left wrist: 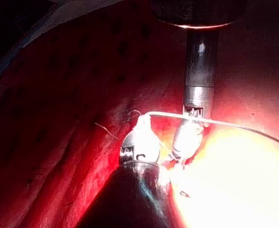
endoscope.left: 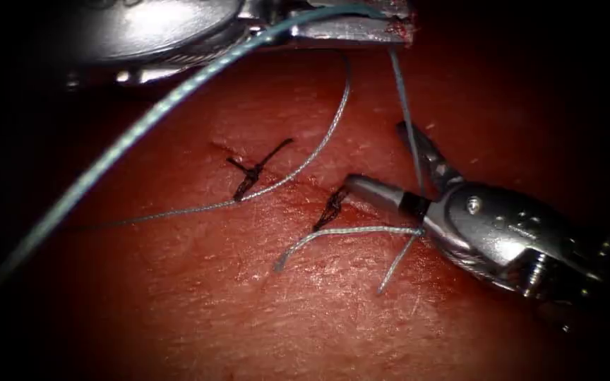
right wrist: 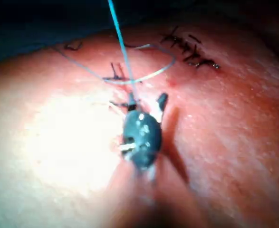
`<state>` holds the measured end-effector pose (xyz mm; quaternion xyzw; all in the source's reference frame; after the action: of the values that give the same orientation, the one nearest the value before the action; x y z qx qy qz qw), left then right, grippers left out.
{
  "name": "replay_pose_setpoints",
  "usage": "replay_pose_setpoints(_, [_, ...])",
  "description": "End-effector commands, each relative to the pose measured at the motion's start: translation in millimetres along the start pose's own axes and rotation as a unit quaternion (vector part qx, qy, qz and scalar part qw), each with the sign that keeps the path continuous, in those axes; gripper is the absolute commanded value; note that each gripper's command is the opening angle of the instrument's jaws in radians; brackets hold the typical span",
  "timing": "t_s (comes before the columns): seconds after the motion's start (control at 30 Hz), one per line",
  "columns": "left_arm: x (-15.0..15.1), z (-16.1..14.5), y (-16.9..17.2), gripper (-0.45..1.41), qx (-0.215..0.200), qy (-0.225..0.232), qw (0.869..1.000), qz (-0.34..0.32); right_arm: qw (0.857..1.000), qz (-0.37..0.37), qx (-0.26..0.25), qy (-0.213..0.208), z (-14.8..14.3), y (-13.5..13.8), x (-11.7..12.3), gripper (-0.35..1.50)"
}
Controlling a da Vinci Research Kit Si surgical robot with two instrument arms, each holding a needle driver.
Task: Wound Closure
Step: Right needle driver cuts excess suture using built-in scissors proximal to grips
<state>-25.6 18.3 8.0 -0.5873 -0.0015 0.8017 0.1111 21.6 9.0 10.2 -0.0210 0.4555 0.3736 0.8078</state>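
Right tool [endoscope.left: 397, 166]: comes in from the right of the cut; its jaws stand apart, one laid low toward the cut, the other raised, and the taut thread runs between them. They grip nothing.
Left tool [endoscope.left: 347, 25]: above the cut, far side of the tissue; its jaws are closed on the thread, which drops from them toward the right tool.
Thread [endoscope.left: 407, 113]: one taut strand from the left tool's jaws down past the right tool's raised jaw; another long strand sweeps off leftward from the left tool; a thinner loop curves down across the cut.
Cut [endoscope.left: 255, 169]: dark stitched marks on the tissue [endoscope.left: 248, 310], a second knot [endoscope.left: 331, 208] just off the right tool's lower jaw.
Cut ends of thread [endoscope.left: 340, 233]: two pale tails below the knot, lying on the tissue beside the right tool.
Needle: cannot tell where it is.
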Motion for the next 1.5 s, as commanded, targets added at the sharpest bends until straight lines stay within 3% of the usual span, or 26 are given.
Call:
replay_pose_setpoints(0.03, [-0.1,0.7,-0.2,-0.45,0.000,0.001,1.000,0.001,1.000,0.000,0.001,0.000,0.6,-0.5,-0.6,1.03])
replay_pose_setpoints(0.1, [-0.1,0.7,-0.1,-0.45,0.000,0.001,1.000,0.001,1.000,0.000,0.001,0.001,0.7,-0.6,-0.7,0.89])
replay_pose_setpoints(0.13, [0.0,0.8,-0.1,-0.45,-0.001,0.002,1.000,0.001,1.000,0.000,0.001,0.001,0.7,-0.6,-0.7,0.74])
replay_pose_setpoints(0.37, [0.3,1.2,0.3,-0.45,-0.004,0.006,1.000,0.001,1.000,0.001,0.002,0.001,1.3,-1.2,-0.3,0.64])
replay_pose_setpoints(0.4, [0.4,1.2,0.5,-0.45,-0.004,0.006,1.000,0.001,1.000,0.001,0.006,0.002,1.4,-1.3,-0.1,0.36])
replay_pose_setpoints(0.43, [0.4,1.2,0.6,-0.45,-0.004,0.006,1.000,0.001,1.000,0.000,0.007,0.002,1.4,-1.4,0.0,0.21])
replay_pose_setpoints(0.57, [0.6,1.2,0.9,-0.45,-0.005,0.007,1.000,0.001,1.000,0.001,0.007,0.003,1.8,-1.5,0.2,-0.10])
replay_pose_setpoints(0.6, [0.6,1.1,1.0,-0.45,-0.005,0.007,1.000,0.001,1.000,0.001,0.006,0.003,2.0,-1.6,0.2,-0.35])
replay_pose_setpoints(0.97, [1.1,0.4,1.0,-0.45,-0.009,0.009,1.000,0.002,1.000,0.001,-0.026,-0.008,0.8,-0.5,-0.1,-0.35])
replay_pose_setpoints(1.0, [1.1,0.3,0.8,-0.45,-0.009,0.009,1.000,0.002,1.000,0.001,-0.025,-0.008,0.5,-0.3,-0.1,-0.10])
replay_pose_setpoints(1.03, [1.1,0.3,0.6,-0.45,-0.010,0.010,1.000,0.004,1.000,0.001,-0.021,-0.004,0.2,0.0,-0.1,0.42])
replay_pose_setpoints(1.07, [1.1,0.2,0.5,-0.45,-0.011,0.010,1.000,0.004,1.000,0.002,-0.019,0.001,-0.2,0.5,0.0,1.09])
replay_pose_setpoints(1.1, [1.1,0.2,0.5,-0.45,-0.011,0.010,1.000,0.004,1.000,0.002,-0.019,0.001,-0.2,0.5,0.0,1.09])
replay_pose_setpoints(1.13, [1.0,0.1,0.3,-0.45,-0.012,0.011,1.000,0.004,1.000,0.004,-0.018,0.014,-1.3,1.2,0.1,1.48])
replay_pose_setpoints(1.2, [0.9,0.1,0.1,-0.45,-0.013,0.012,1.000,0.004,0.999,0.004,-0.015,0.038,-2.4,1.4,-0.2,1.48])
replay_pose_setpoints(1.3, [0.6,0.1,-0.1,-0.45,-0.012,0.012,1.000,0.005,0.999,0.004,-0.002,0.040,-4.7,1.0,-0.7,1.48])
replay_pose_setpoints(1.5, [0.5,0.2,-0.3,-0.45,-0.011,0.011,1.000,0.005,0.999,0.004,0.004,0.041,-5.5,0.4,-0.7,1.48])
